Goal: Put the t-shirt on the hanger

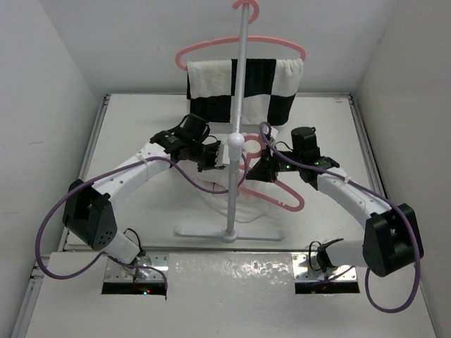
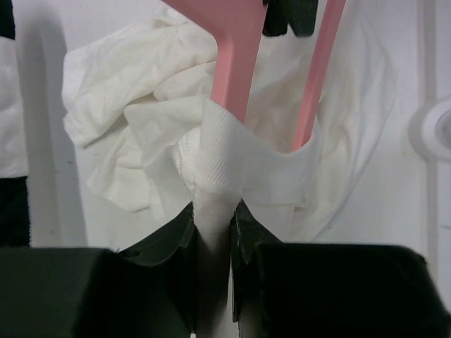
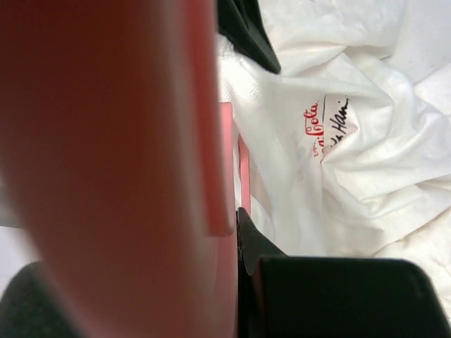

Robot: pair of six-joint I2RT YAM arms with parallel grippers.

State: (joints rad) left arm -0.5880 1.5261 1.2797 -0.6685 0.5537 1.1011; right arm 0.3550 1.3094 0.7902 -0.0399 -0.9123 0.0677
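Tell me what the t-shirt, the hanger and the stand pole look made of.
The t-shirt: soft white cotton-like knit, matte; it crumples and shows a ribbed band. The hanger: likely plastic, smooth pink with a flat moulded section. The pole: smooth, pale, faintly glossy; metal or plastic, unclear.

A white stand (image 1: 235,127) rises from the middle of the worktop (image 1: 134,134), and from its top hangs a far hanger (image 1: 211,48) draped with a black-and-white checkered cloth (image 1: 244,88). Just left of the pole the left gripper (image 1: 215,158) sits at the bunched white t-shirt (image 1: 211,191), which lies on the worktop behind the pole. Just right of the pole the right gripper (image 1: 255,167) meets the pink hanger (image 1: 280,189), which slants near and rightward from it; neither gripper's opening can be made out.
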